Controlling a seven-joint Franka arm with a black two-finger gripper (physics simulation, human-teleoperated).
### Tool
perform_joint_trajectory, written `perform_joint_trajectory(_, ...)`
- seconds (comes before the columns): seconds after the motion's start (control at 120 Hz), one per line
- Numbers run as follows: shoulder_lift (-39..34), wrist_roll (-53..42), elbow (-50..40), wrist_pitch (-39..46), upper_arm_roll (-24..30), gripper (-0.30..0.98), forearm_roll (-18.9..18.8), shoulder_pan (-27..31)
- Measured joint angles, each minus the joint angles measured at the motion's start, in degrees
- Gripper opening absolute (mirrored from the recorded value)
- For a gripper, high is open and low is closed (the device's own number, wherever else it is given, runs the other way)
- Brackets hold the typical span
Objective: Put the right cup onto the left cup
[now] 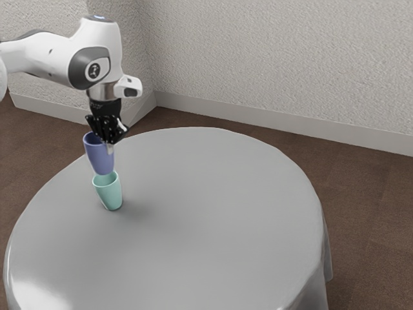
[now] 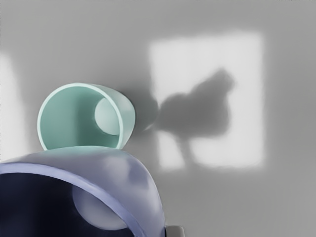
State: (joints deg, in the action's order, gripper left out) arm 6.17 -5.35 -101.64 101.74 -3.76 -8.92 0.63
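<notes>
Purple cup point(image 1: 99, 157) — mouth up, axis upright

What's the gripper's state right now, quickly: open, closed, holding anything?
Gripper: closed on the blue-purple cup near its rim, holding it up off the table.

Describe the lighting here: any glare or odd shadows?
Wrist view: a bright patch of light on the table, crossed by a dark shadow, perhaps the arm's; the blue cup's inside is nearly black. Exterior view: white glare on the table at lower left, and a faint shadow beside the green cup.
</notes>
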Motion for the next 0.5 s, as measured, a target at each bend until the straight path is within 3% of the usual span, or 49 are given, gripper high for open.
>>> perform_joint_trajectory(0.5, 4.8, -0.1, 5.1, -0.4, -1.5, -0.1, -1.7, -0.3)
